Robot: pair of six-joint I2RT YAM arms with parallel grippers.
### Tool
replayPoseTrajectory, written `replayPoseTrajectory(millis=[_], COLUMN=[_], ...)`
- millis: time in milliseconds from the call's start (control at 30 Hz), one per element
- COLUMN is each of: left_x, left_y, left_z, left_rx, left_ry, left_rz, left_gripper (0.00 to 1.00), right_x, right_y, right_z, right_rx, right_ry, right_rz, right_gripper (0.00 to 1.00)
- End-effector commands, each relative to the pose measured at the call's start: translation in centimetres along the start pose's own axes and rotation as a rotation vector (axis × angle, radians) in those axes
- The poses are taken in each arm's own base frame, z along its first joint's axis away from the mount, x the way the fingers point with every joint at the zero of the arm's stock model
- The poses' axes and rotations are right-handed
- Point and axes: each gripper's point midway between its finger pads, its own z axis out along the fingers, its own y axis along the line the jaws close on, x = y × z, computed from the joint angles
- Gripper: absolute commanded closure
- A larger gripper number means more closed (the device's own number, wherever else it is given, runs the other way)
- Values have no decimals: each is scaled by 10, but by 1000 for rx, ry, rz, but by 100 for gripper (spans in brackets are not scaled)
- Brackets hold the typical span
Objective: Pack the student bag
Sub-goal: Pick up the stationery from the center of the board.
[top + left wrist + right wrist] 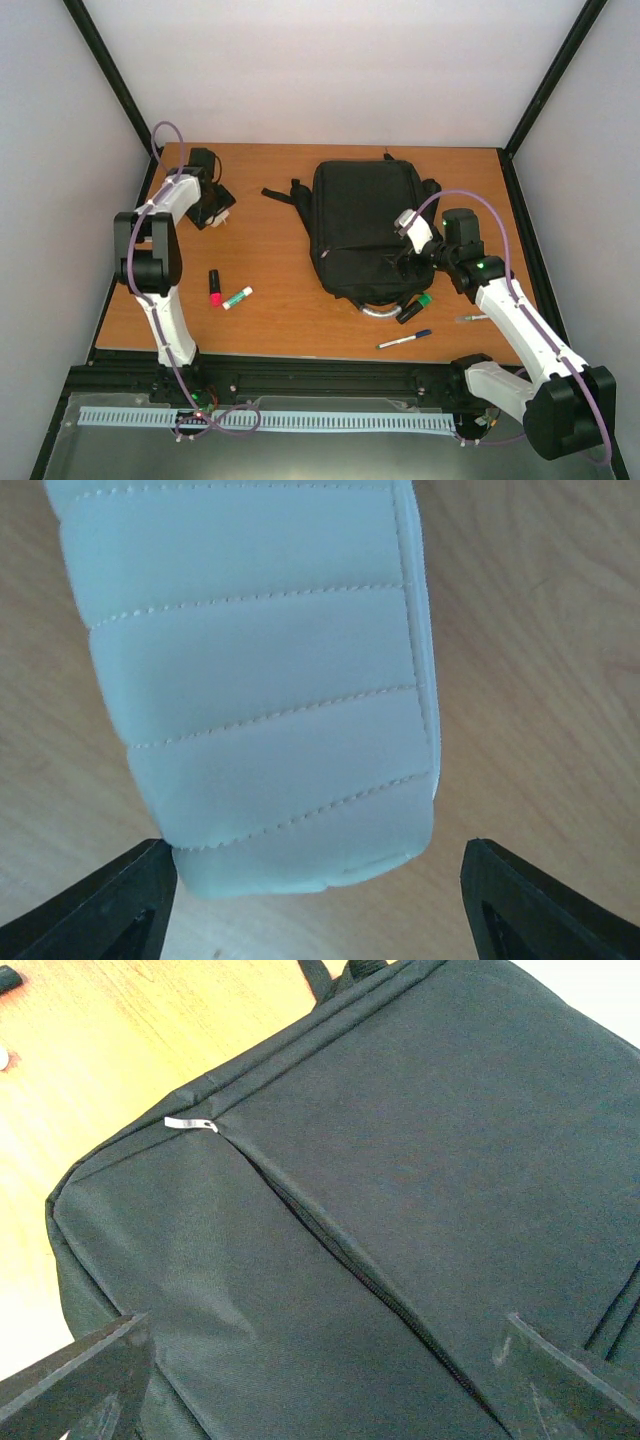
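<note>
The left end effector (318,850) stands wide open over the bench (540,680) and grips nothing. The near end of a white quilted pouch (260,700) lies between its fingers, one finger just at the pouch's corner, the other apart from it. The right end effector (325,1325) is likewise spread wide and empty, the student bag (450,1110) lying flat directly beneath it, its zipper seam running between the fingers and the silver zipper pull (190,1123) farther ahead.
</note>
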Motion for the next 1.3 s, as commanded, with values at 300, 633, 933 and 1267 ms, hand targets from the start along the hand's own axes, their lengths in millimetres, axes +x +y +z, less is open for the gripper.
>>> replayPoseTrajectory(millis=[300,633,933,1267], left_x=[-30,-31,-20,35], left_y=[-2,-8,-27,-77], left_z=[17,38,9,-67], left_rx=[-127,-142,43,442], left_ry=[-16,17,21,93], left_rz=[18,57,62,157], left_gripper=[11,18,45,49], right_x=[6,9,9,6], right_y=[4,5,5,-3], right_z=[6,8,8,7], right_rx=[-42,-52,-52,-14], right_ry=[20,31,32,31], right_rz=[-1,2,-1,27], right_gripper=[5,5,5,5])
